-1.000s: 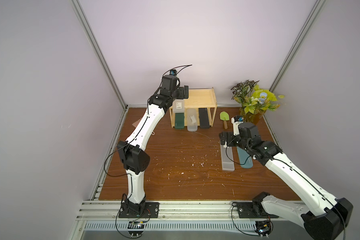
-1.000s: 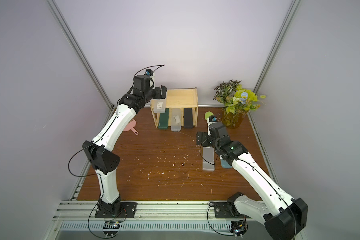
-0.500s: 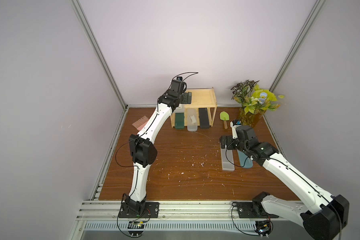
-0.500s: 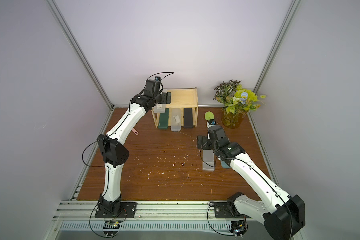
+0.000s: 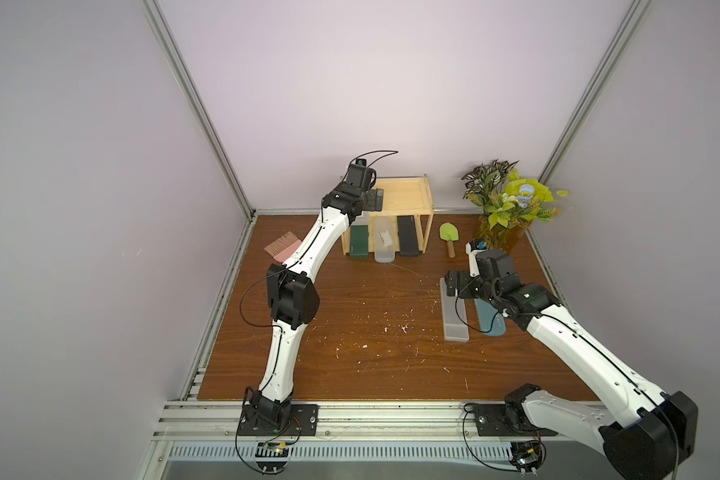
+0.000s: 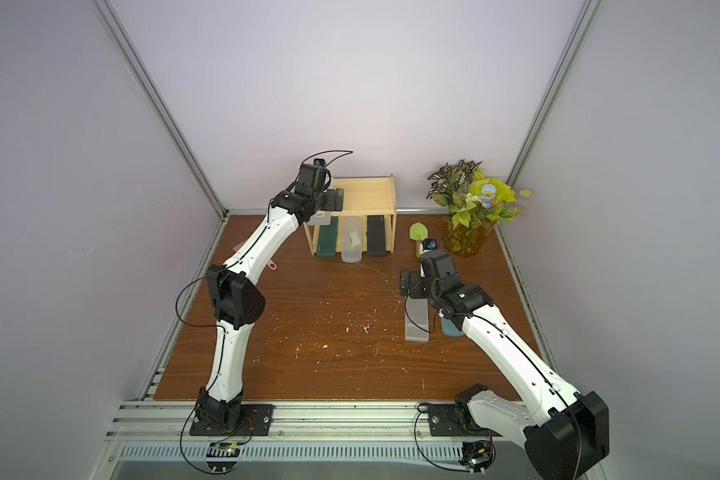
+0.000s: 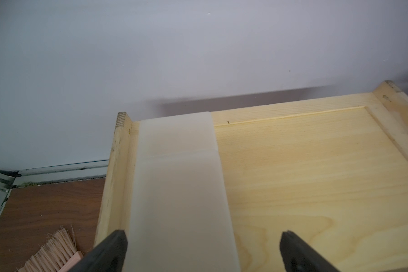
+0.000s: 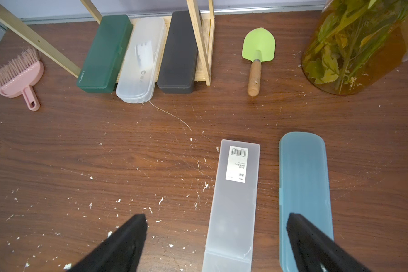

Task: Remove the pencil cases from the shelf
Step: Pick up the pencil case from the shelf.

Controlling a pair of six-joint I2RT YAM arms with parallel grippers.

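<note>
Left arm (image 5: 323, 237), against the earlier frame: reaches further in over the shelf (image 5: 404, 199), with elbow swung toward the middle of the table (image 5: 371, 332)
Right arm (image 5: 578, 338), against the earlier frame: barely shifts; all cases placed as before
Left jaws: spread wide, gripping nothing; hang at the near end of the top-tier frosted case (image 7: 179, 188), one tip just beside its outer long edge, the other well apart over bare board; judged set to straddle the narrow width before closing
Right jaws: spread wide and empty; hover over the table frosted case (image 8: 236, 200), which sits between the tips, one tip above the teal case (image 8: 303, 176), the other above bare wood
Top tier: holds only that one frosted case, tucked along the left rim; rest of board bare
Lower tier: holds dark green case (image 8: 106, 54), clear rounded case (image 8: 140, 58) and black case (image 8: 178, 51) side by side, with front ends jutting past the posts; handy for a pinch
Off the shelf: frosted and teal cases, parallel, just beside each other, to the right of the shelf; likely parked there to keep the middle free
Bystanders: green trowel (image 8: 258, 44), pink brush (image 8: 19, 75), plant jar (image 8: 353, 47); none touched
Progress, by judgement: two of six out; four left
Risk: possible snag of the outer tip on the shelf rim at closing
</note>
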